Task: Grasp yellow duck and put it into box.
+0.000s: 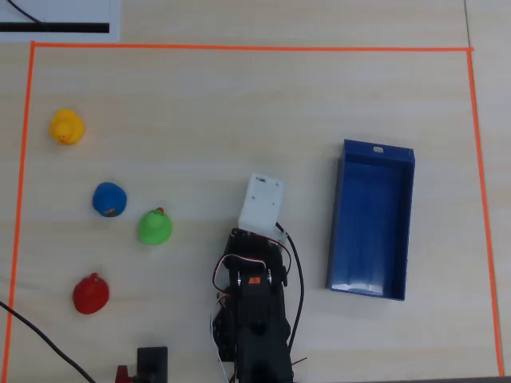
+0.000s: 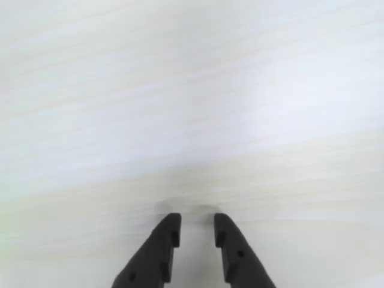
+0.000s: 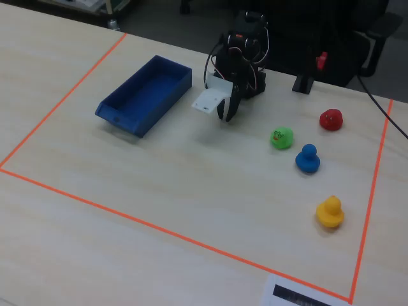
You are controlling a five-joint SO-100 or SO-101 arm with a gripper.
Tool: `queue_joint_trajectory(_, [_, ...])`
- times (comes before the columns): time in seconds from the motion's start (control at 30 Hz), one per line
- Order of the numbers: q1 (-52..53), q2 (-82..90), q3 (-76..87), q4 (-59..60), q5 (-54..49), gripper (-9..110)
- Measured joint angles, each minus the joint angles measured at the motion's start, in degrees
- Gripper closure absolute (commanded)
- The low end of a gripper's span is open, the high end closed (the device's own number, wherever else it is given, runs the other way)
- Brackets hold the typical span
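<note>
Well away from the arm, the yellow duck (image 1: 66,127) sits alone on the pale wooden surface (image 1: 200,104), near the upper-left corner of the orange tape border (image 1: 239,47) in the overhead view; the fixed view shows the same duck (image 3: 330,211) at the lower right, upright, with nothing touching it. Next along from it stands a blue duck (image 1: 109,199), with a green duck (image 1: 155,227) just beside that one but apart, and a red duck (image 1: 91,294) further down the left side. All four toys keep to the left part of the taped area in the overhead view.

The box (image 1: 371,219), dark blue and open-topped, lies on the opposite side, toward the right edge of the overhead view, its long side running up and down the frame; its inside looks bare. In the fixed view the box (image 3: 145,94) appears at the left, well apart from every duck.

Between the ducks and the box is the black arm (image 1: 255,319), folded low with a white block (image 1: 262,202) at its front. The jaws (image 2: 197,231) hang over bare wood in the wrist view, nearly closed, with only a narrow gap between the two dark fingertips (image 2: 169,227) and nothing held between them.
</note>
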Motion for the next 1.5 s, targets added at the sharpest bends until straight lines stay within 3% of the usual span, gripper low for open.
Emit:
queue_joint_trajectory(1.13, [-0.44, -0.35, 0.00, -0.35, -3.34, 101])
queue_joint_trajectory(1.37, [0.09, -6.77, -0.97, -13.36, -7.12, 101])
queue_joint_trajectory(1.5, [-1.14, -13.27, -9.93, -17.93, -7.65, 101])
